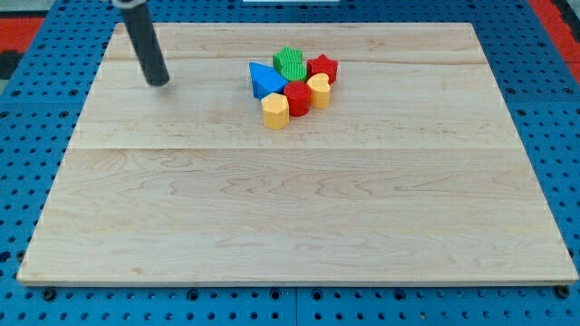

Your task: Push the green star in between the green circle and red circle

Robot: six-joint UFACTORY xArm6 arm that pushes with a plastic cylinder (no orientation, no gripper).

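Moving over the wooden board (299, 208), my tip (159, 83) touches nothing and pushes nothing. Well off to its right in the view sits a tight cluster of blocks. The green star (287, 58) lies at the cluster's top, touching the green circle (293, 71) just below it. The red circle (297, 98) sits lower, beside the blue triangle (264, 80), red star (323, 67), yellow heart (319, 90) and yellow hexagon (275, 110).

The dark rod (145, 41) is cut off by the view's top edge. To the right of my tip (159, 82), the green star block (287, 57) is partly hidden behind the ribbed green circle block (293, 71).
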